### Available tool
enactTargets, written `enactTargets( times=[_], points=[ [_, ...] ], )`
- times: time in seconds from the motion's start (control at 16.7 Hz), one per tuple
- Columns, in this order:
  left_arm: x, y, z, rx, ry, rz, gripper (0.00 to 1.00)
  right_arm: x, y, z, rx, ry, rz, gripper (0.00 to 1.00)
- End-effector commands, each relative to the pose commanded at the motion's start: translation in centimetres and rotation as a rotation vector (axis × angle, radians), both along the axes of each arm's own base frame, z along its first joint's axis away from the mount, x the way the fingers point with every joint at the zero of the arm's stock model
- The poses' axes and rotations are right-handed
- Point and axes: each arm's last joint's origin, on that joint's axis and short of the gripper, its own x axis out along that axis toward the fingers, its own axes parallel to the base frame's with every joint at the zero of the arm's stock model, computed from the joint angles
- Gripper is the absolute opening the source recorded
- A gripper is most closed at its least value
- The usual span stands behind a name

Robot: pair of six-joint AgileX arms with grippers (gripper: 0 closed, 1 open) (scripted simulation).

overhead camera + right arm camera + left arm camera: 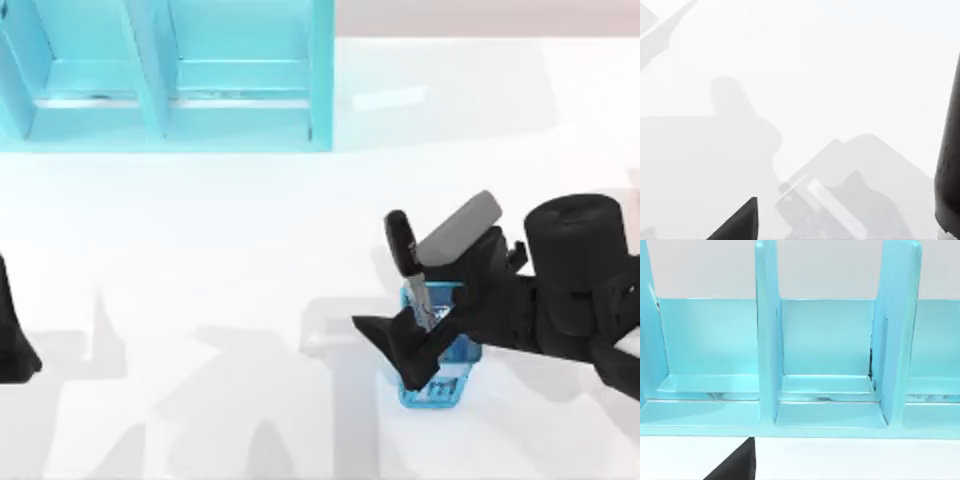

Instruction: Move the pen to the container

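The right jaws [418,330] are clenched on the pen [408,265], black cap up and tilted, its barrel end dipping into the blue mesh cup [440,385] directly beneath them on the white bench [250,300]. Far off, the left arm [12,340] sits parked near the turquoise shelf [170,80].

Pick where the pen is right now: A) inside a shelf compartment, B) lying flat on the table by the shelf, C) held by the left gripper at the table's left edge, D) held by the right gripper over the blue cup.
D: in the top view the right gripper clamps the pen, black cap up, at the blue cup.
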Motion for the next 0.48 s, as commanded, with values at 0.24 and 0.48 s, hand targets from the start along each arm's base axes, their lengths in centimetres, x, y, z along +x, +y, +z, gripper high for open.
enactTargets(
  times=[0.24,0.48],
  points=[
    [0.00,0.00,0.00,0.000,0.000,0.000,1.00,0.00,0.00,0.00,0.000,0.000,0.000,0.00],
    [0.00,0.00,0.00,0.000,0.000,0.000,1.00,0.00,0.00,0.00,0.000,0.000,0.000,0.00]
  ],
)
